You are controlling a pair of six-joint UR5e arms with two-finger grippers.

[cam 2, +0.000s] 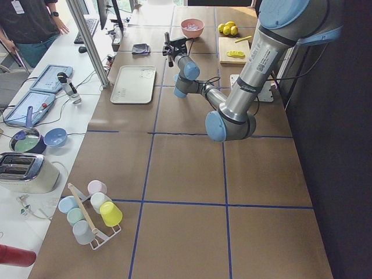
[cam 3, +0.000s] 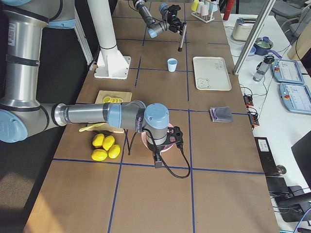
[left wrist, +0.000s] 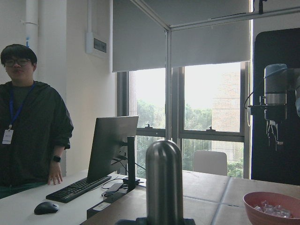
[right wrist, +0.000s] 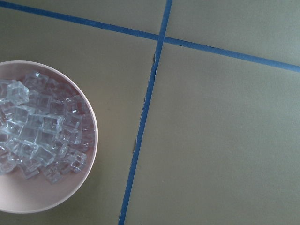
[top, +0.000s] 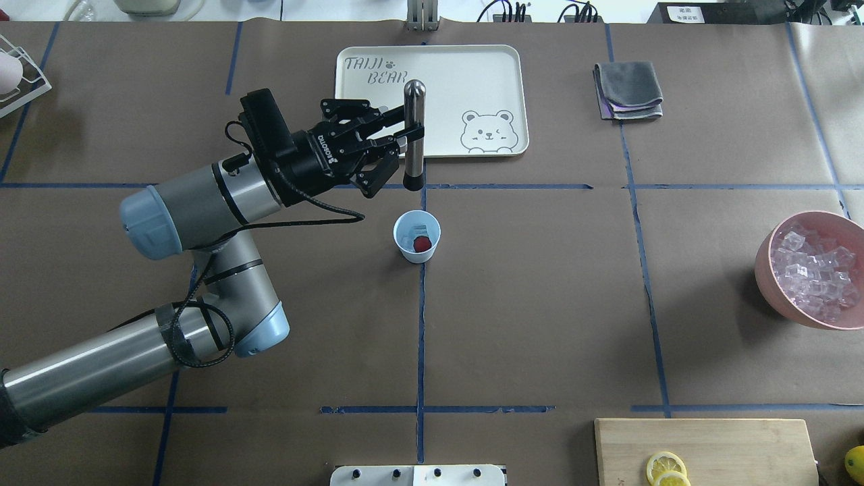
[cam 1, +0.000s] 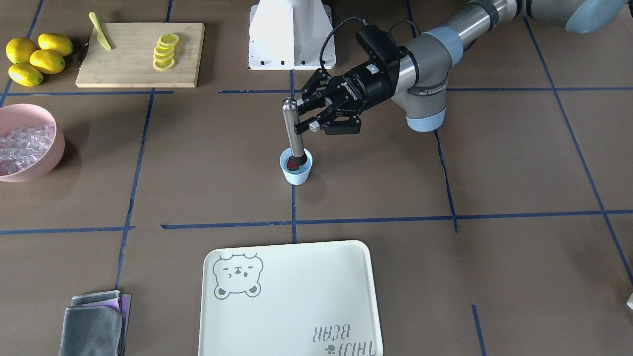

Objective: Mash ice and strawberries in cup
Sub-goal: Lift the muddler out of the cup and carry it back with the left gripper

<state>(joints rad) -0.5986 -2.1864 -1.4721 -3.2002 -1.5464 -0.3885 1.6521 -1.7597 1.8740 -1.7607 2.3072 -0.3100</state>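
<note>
holding a steel muddler (top: 414, 111) in the left gripper (top: 403, 137), jaws clamped on the shaft about mid-length, long axis plumb, black tip down.

finding the cup (cam 1: 296, 176) centre frame in the overhead view, upright on the surface on a blue tape line, with one strawberry (top: 422, 243) and a bit of ice (top: 407, 235) side by side inside.

key relation: placing the cup off to one side of the jaws and the muddler tip. overlaps the cup mouth in the front-facing view, yet shows a gap above the rim in the right side view. judging from that: tip higher than the mouth and off to its tray side, not in it. calls for a move sideways over the cup, then a straight push down along the muddler axis, no tilt. going off-centre would likely catch the rim and tip the light cup.

left arm clearly nearer. spotting the right gripper (cam 3: 163, 145) in the left wrist view and in the right side view, lower centre, over the pink bowl (top: 765, 270) with more ice in it — cannot tell there whether jaws are wide or closed.

writing: reading "robotiq" on the left gripper body, "taiji bear" plus a bear face on the cream tray (top: 521, 101), upper centre of the overhead view. can't read the small mark on the cutting board (cam 1: 128, 69) or the sticker on the arm — too small.
</note>
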